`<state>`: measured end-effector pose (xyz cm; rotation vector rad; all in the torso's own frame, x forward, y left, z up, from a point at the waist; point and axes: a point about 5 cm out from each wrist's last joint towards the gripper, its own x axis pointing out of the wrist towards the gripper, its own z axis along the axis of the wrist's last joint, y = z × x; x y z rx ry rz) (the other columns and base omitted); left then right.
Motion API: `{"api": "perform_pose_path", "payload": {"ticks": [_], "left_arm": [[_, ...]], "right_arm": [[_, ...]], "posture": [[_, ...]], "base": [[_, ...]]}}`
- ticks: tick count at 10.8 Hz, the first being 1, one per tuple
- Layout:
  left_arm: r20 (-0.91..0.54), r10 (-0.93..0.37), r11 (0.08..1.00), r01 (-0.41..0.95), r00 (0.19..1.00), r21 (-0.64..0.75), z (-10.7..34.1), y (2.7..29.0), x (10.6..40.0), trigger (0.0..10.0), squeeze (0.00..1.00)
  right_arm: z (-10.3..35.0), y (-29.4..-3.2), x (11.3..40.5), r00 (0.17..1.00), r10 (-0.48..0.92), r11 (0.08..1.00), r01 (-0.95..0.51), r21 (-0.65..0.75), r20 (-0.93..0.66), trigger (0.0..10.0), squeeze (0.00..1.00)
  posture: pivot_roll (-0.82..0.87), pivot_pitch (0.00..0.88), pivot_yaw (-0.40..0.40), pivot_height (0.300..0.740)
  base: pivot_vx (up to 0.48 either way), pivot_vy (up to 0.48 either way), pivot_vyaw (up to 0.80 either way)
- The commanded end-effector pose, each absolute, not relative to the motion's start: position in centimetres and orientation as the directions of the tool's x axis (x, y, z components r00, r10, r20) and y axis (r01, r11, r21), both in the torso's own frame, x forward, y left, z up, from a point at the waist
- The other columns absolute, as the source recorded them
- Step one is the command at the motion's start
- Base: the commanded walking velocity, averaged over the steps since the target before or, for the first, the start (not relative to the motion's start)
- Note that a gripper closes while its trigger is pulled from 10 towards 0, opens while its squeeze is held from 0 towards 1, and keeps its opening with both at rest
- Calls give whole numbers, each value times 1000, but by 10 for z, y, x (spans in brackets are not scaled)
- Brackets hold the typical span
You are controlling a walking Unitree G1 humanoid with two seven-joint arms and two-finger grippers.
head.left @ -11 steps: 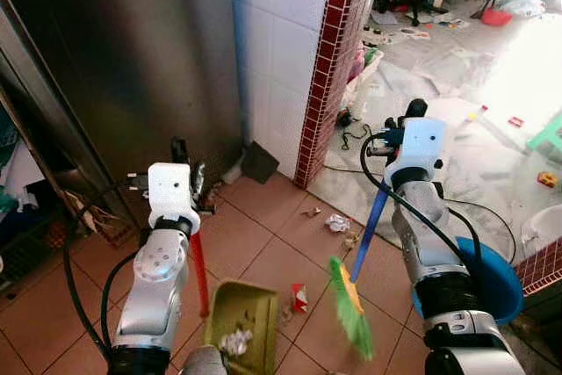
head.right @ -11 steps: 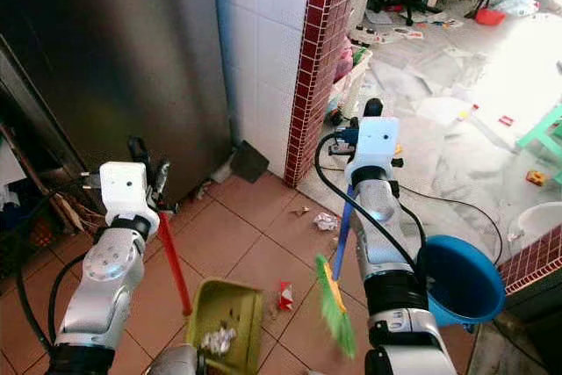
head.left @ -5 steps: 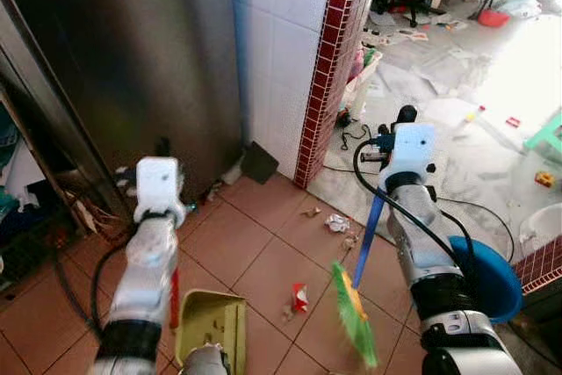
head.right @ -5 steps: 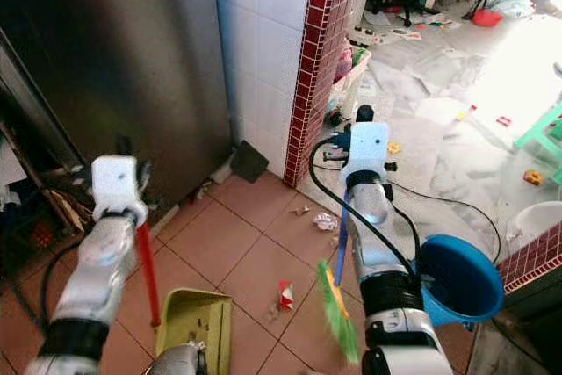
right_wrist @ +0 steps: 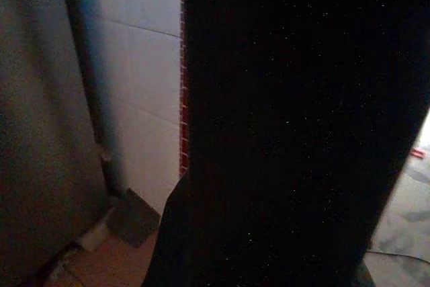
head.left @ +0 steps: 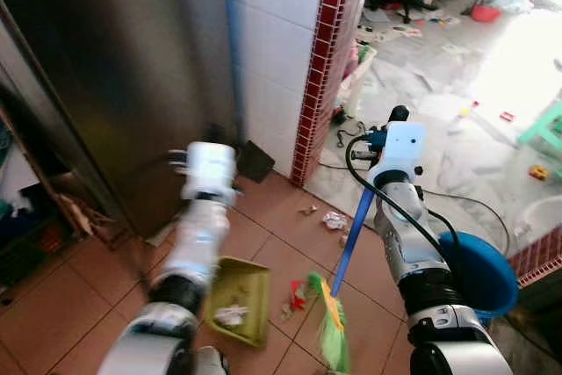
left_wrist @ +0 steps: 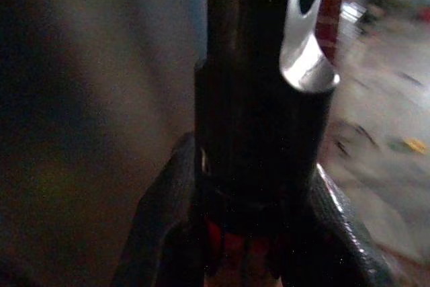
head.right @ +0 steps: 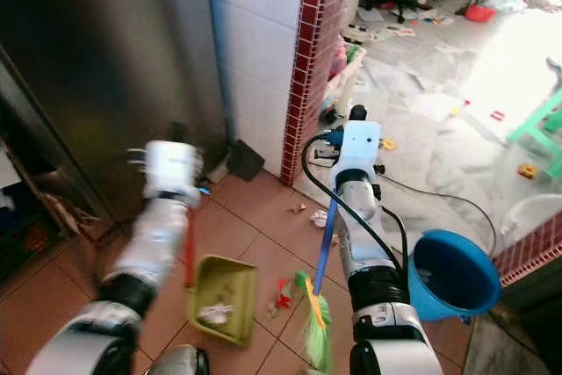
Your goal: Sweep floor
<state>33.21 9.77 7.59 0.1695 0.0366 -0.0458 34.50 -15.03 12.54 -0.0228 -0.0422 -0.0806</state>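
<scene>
Terracotta tiles (head.left: 53, 296), crumpled paper (head.left: 230, 314) in green dustpan (head.left: 239, 299); left jaws clenched on its handle, right jaws' state unclear.

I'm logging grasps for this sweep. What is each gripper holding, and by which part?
The left gripper is shut on the dustpan's red handle, near its top. The right gripper holds the broom by the upper end of its blue stick.

One broom (head.left: 332, 322), one dustpan (head.left: 237, 299), one blue bucket (head.left: 481, 271), two hands.
</scene>
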Motion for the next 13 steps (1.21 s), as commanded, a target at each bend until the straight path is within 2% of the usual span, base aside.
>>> {"api": "perform_pose_path", "payload": {"ticks": [1, 3, 5, 6, 8, 9, 11, 12, 13], "left_arm": [[-68, -80, 976, 92, 994, 199, 70, 95, 330, 10000, 0], [-161, -124, 971, 153, 979, 185, 55, 88, 329, 10000, 0], [-192, -159, 968, 191, 968, 162, 50, 82, 328, 10000, 0], [-226, -160, 978, 185, 961, 95, 47, 82, 328, 10000, 0], [-224, -165, 978, 188, 961, 86, 48, 81, 329, 10000, 0], [-223, -168, 978, 190, 960, 84, 49, 80, 330, 10000, 0], [-226, -176, 979, 195, 958, 64, 49, 79, 331, 10000, 0], [-219, -181, 983, 184, 959, -6, 51, 79, 332, 10000, 0], [-194, -173, 985, 173, 966, -19, 56, 81, 335, 10000, 0]], "right_arm": [[136, -157, 347, 992, -99, 994, 103, -35, 81, 10000, 0], [133, -157, 346, 990, -132, 991, 133, -15, 59, 10000, 0], [132, -151, 348, 989, -142, 990, 140, 33, 35, 10000, 0], [130, -146, 351, 987, -161, 977, 163, 140, -24, 10000, 0], [134, -134, 356, 983, -159, 907, 184, 380, -96, 10000, 0], [140, -130, 358, 984, -150, 881, 175, 440, -92, 10000, 0], [162, -125, 364, 993, -115, 853, 118, 508, -36, 10000, 0], [179, -122, 367, 997, -62, 868, 35, 495, 39, 10000, 0], [198, -116, 367, 990, 14, 897, -75, 436, 141, 10000, 0]], "posture": [[-144, 41, -22, 740], [-140, 44, -16, 740], [-139, 36, -14, 740], [-137, 30, -15, 740], [-134, 17, -17, 740], [-134, 14, -17, 740], [-136, 3, -19, 740], [-136, 0, -19, 740], [-132, 0, -19, 740]], "base": [[0, 0, 0], [0, 0, 0], [0, 0, 0], [0, 0, 0], [0, 0, 0], [0, 0, 0], [0, 0, 0], [0, 0, 0], [0, 0, 0]]}}
